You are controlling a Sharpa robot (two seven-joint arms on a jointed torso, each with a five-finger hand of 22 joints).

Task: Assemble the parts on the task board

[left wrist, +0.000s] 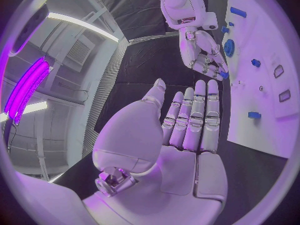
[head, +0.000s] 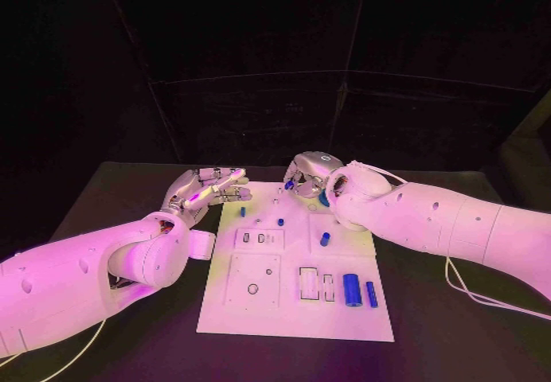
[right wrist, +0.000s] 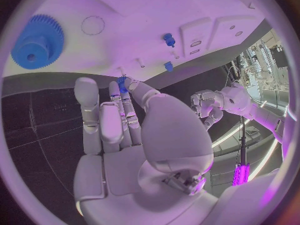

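Observation:
The white task board (head: 296, 314) lies in the middle of the black table. My right hand (head: 308, 175) hovers over the board's far edge and pinches a small blue part (right wrist: 122, 83) between thumb and a fingertip, just above the board (right wrist: 125, 15). A blue gear (right wrist: 37, 41) sits on the board near that hand. My left hand (head: 209, 189) is off the board's far left corner, fingers straight and holding nothing (left wrist: 187, 130). Small blue pegs (head: 242, 212) (head: 280, 222) (head: 325, 238) stand in the far half. A thick blue cylinder (head: 353, 290) and a thin blue pin (head: 371, 294) lie at the near right.
Rectangular slots (head: 317, 284) and a round hole (head: 252, 289) mark the board's near half. Black table (head: 459, 342) surrounds the board on all sides. A white cable (head: 482, 298) trails on the table under my right arm.

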